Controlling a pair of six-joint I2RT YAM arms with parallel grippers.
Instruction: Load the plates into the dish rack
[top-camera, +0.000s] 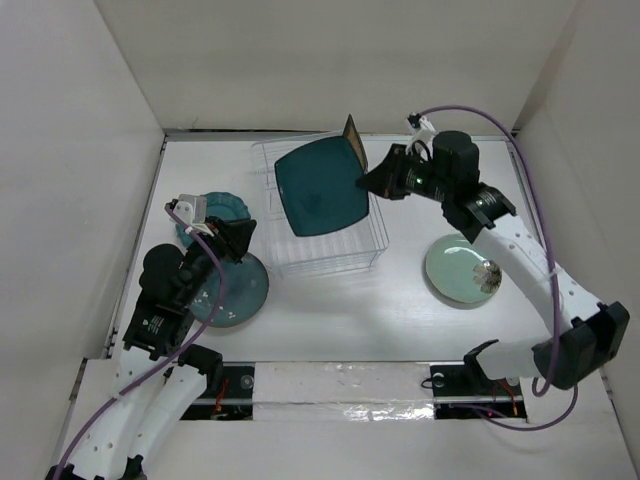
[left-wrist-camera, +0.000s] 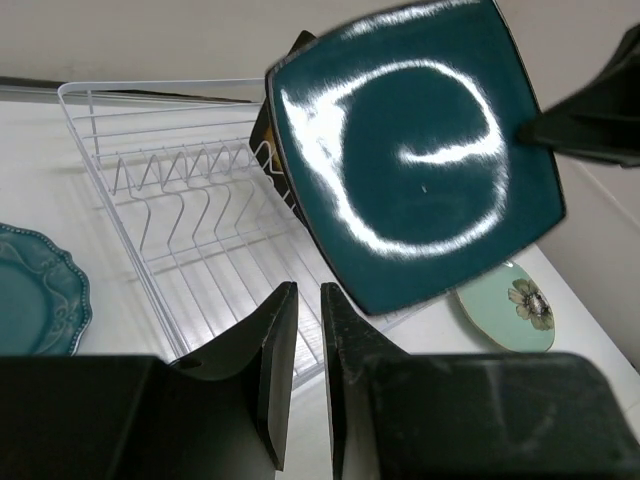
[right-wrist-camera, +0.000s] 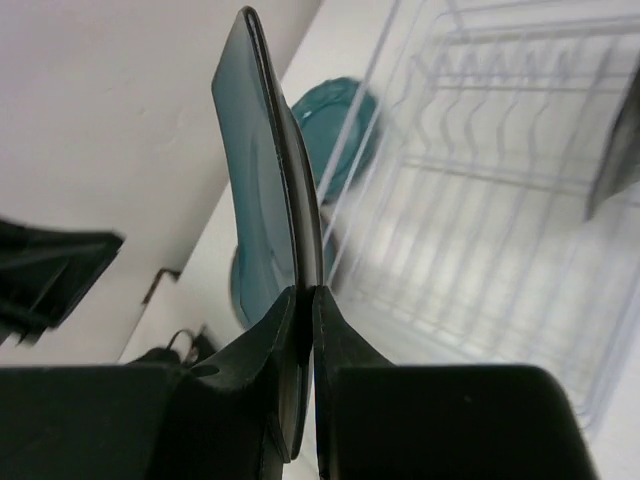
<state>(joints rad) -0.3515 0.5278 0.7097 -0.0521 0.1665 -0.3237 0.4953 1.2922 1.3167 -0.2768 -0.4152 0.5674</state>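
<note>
My right gripper is shut on the right edge of the square dark teal plate and holds it tilted above the clear dish rack. In the right wrist view the plate is edge-on between my jaws. The square black plate with amber centre stands on edge at the rack's back right. My left gripper is slightly open and empty, over the round grey-teal plate. The small scalloped teal plate lies behind it. The round pale green plate lies right of the rack.
White walls close in the table on the left, back and right. In the left wrist view the teal plate hangs over the rack's ribs, with the scalloped plate at the left and the green plate at the right.
</note>
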